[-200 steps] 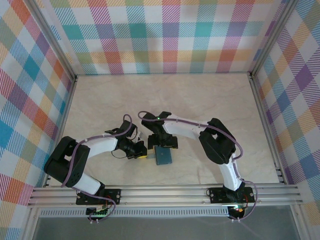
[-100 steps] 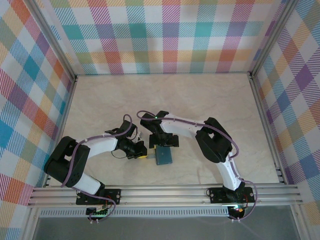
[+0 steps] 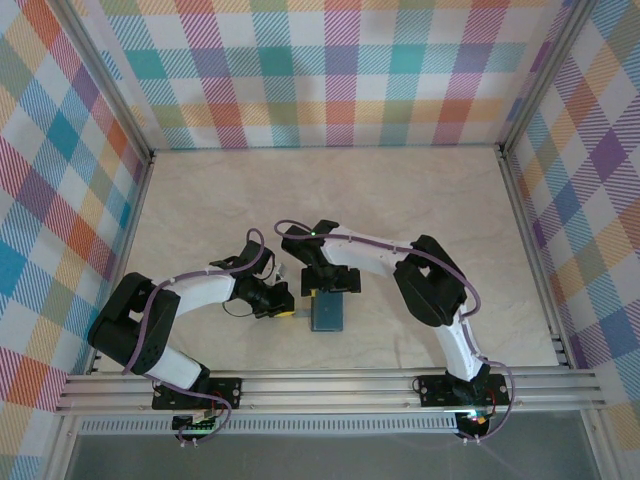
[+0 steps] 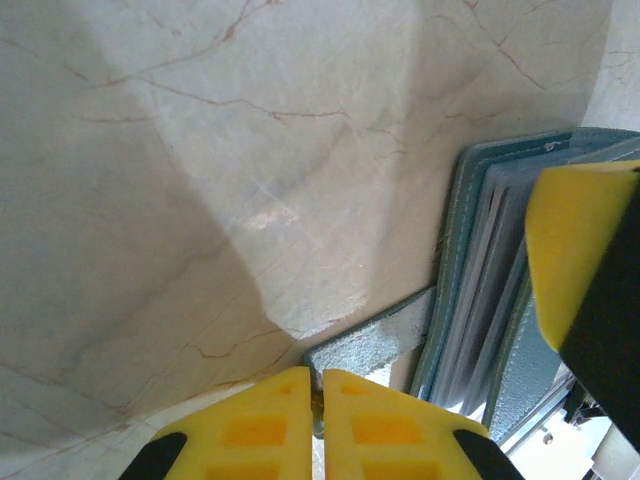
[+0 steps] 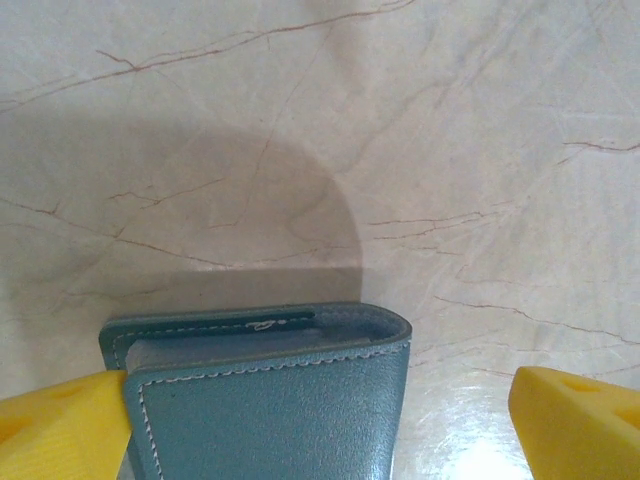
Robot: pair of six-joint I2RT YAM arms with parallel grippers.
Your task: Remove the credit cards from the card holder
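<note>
The teal card holder lies closed on the marble table, just in front of the arms. My left gripper is at its left side. In the left wrist view its yellow jaws are shut on the holder's textured side tab. Thin pale layers, seemingly the edges of the credit cards, show between the holder's covers. My right gripper hangs over the holder's far end. It is open and its fingertips straddle the card holder, the left one against its edge.
The marble tabletop stretches behind and to both sides. Checked walls and aluminium rails enclose it. The right gripper's yellow finger stands close beside the holder in the left wrist view.
The right gripper has edged slightly to the right over the holder's far end. The left gripper and the holder have stayed in place.
</note>
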